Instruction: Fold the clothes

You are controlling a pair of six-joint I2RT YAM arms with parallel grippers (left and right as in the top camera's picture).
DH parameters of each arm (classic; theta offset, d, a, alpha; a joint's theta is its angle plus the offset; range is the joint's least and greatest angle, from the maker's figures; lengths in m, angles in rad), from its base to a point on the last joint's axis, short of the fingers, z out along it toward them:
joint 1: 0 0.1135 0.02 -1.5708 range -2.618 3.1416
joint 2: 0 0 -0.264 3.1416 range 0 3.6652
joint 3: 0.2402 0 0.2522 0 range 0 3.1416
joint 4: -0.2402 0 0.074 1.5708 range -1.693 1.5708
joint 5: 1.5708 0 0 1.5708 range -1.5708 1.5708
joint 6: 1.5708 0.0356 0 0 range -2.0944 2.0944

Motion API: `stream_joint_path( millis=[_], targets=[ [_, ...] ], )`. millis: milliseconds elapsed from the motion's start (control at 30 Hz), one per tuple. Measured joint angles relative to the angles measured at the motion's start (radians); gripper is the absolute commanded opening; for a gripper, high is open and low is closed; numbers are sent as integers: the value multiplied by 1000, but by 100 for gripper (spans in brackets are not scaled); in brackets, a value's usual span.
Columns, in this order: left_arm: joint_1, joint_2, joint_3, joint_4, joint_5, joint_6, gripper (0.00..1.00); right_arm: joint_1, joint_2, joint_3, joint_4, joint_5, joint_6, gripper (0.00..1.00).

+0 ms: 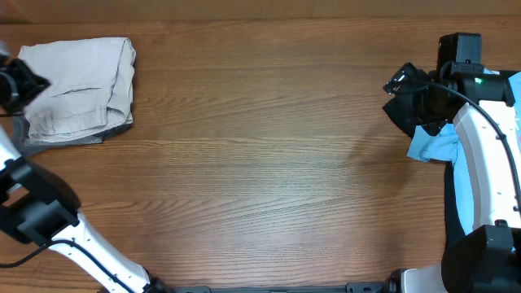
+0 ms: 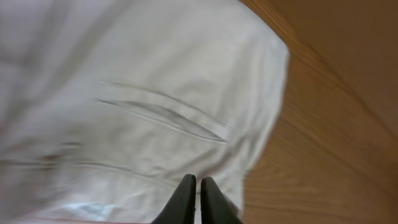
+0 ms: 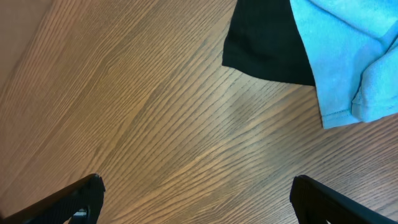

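A folded beige garment [image 1: 77, 88] lies at the far left of the wooden table [image 1: 260, 163]; it fills the left wrist view [image 2: 137, 93]. My left gripper [image 1: 18, 85] hovers at its left edge, and its fingers [image 2: 199, 182] are shut with nothing between them. A light blue garment [image 1: 433, 145] and a black garment [image 1: 400, 115] lie crumpled at the right edge. They also show in the right wrist view as blue cloth [image 3: 348, 56] and black cloth [image 3: 267, 43]. My right gripper [image 3: 196, 190] is open wide and empty above bare wood just beside them.
More blue cloth [image 1: 468, 191] runs along the right edge under the right arm [image 1: 488, 155]. The left arm's base link [image 1: 41, 212] sits at the front left.
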Motion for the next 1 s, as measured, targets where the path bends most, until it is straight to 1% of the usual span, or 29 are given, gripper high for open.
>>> stream_joint_path(
  millis=[133,267,333,400,433,500,567,700,1000],
  targets=[
    [-72,-3,-133,82,45,25,7,0,0,0,0,0,1,100],
    [-132,-3,-291,212,66,36,9,0,0,0,0,0,0,100],
    [-146,-3,-353,261,71,40,10,0,0,0,0,0,0,100],
    [-151,-3,-419,325,74,43,14,0,0,0,0,0,0,100],
    [-151,-3,-449,357,77,43,14,0,0,0,0,0,0,100],
    [-149,-3,-501,417,85,43,13,0,0,0,0,0,0,100],
    [-149,-3,-541,457,93,43,9,0,0,0,-1,0,0,100],
    [-146,-5,-563,463,101,43,4,0,0,0,0,0,0,100],
    [-138,-38,-570,431,157,43,4,0,0,0,0,0,0,100]
  ],
)
